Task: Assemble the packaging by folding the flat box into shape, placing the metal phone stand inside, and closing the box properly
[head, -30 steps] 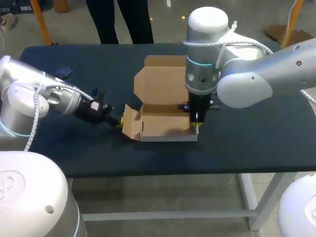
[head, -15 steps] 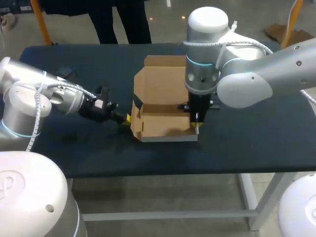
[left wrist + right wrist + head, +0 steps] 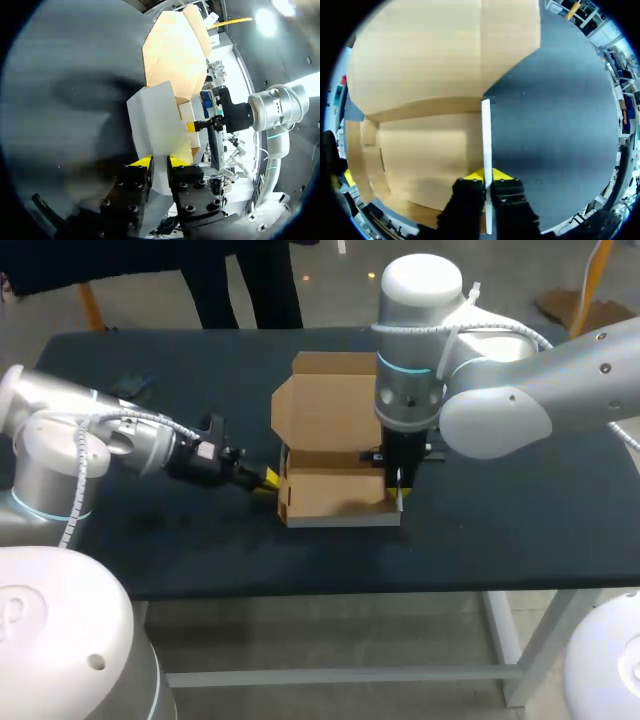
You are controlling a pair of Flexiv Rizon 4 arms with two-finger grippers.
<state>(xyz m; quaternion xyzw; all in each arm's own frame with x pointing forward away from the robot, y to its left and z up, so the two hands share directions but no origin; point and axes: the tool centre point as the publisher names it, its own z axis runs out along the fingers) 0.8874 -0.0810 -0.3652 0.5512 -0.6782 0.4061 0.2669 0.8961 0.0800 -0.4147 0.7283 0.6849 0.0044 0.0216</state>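
Left hand [image 3: 268, 478] is in at the left end of the box [image 3: 335, 498]. From its wrist we see both yellow tips apart at the side flap [image 3: 155, 125], one on each side, so we don't call that a pinch. Right hand [image 3: 398, 498] comes straight down at the other end, fingers clamped on the right wall [image 3: 486, 150], thin white edge running up between them. The box sits about mid-worktop [image 3: 520, 530], tray half formed, lid [image 3: 325, 405] lying open toward the far edge.

How do we do this well? We'd say stand the flap fully upright and square to the front wall, then tuck it in without dragging the tray. The right hand is our anchor: it wants to hold firm so the push from the left doesn't slide or skew the box. Ease in along the fold line, not across it, or the card may buckle.

Anything in the way? The open lid is behind the work, not blocking. A small dark thing [image 3: 135, 388] lies near the far left corner, well apart from the box; we can't tell whether it's the stand. Nothing is inside the tray yet.
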